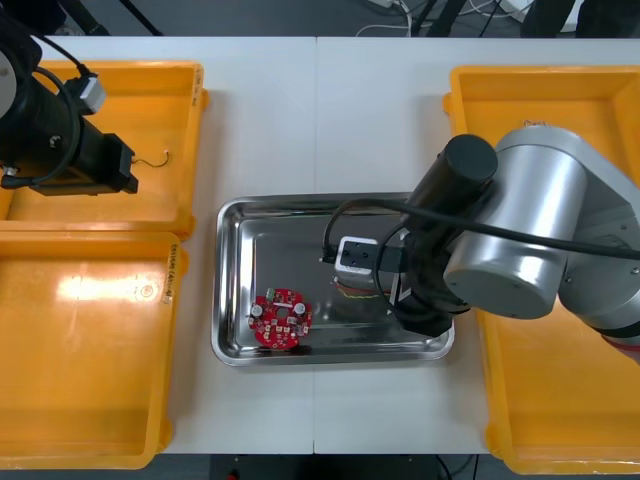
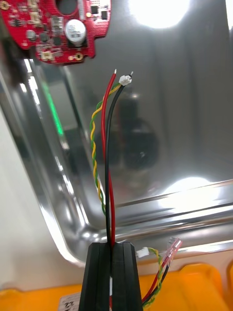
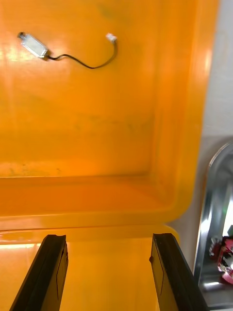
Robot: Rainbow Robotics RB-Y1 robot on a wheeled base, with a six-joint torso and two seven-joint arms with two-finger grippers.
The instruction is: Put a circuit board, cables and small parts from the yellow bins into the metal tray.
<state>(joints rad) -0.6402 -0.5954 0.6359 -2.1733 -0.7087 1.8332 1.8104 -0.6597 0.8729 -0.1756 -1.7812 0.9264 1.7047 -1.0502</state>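
My right gripper (image 2: 111,247) is shut on a red and yellow cable (image 2: 108,155) that has a black strand too. The cable's free ends hang just over the shiny floor of the metal tray (image 2: 170,107), near its middle in the front view. A round red circuit board (image 1: 281,318) lies in the tray's near-left part and also appears beyond the cable tips (image 2: 58,26). My left gripper (image 3: 109,243) is open with nothing between its fingers, low over the left bins where they meet. Ahead of it in the far left bin (image 3: 97,121) lies a thin black cable (image 3: 73,53) with a small metal part on one end.
Two yellow bins stand on the left (image 1: 90,350) and two on the right (image 1: 560,90). The right arm's elbow (image 1: 530,220) covers the tray's right end and part of the right bins. White table (image 1: 330,110) shows beyond the tray.
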